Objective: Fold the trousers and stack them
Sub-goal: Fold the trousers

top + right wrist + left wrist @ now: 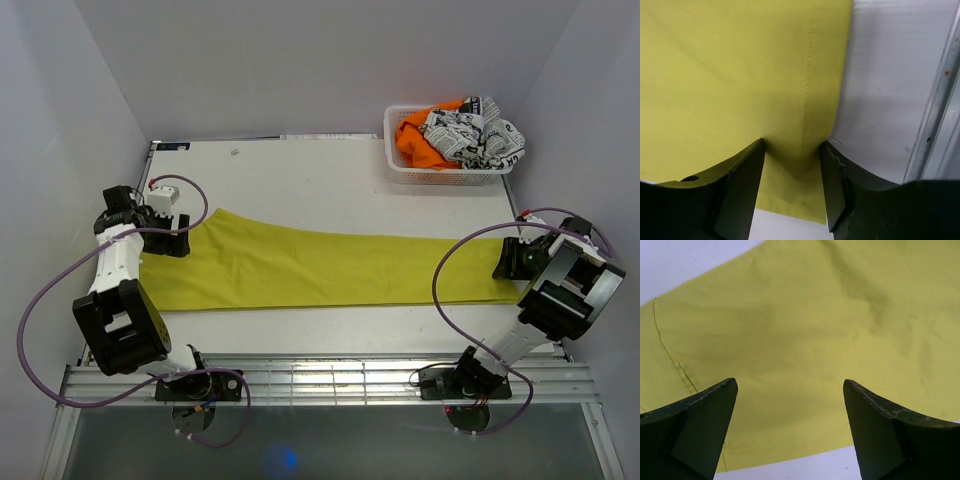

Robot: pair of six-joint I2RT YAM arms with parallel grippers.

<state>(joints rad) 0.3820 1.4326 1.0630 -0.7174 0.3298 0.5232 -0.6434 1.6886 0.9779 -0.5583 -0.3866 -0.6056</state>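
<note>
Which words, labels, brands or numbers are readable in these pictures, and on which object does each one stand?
Black-and-white printed cloth in the white basket: it carries bold black lettering, but crumpled and too small to read.
Trousers: no text visible in any view.
Left gripper and right gripper: no markings readable.

one trousers [300, 265], one basket [395, 160], two hands

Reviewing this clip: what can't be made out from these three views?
- Top view: the left gripper and right gripper are masked by their own arms.
- Right wrist view: fingers straddle the trousers hem; whether they pinch it is unclear.
- Top view: the basket contents beneath the heaped cloth are hidden.
</note>
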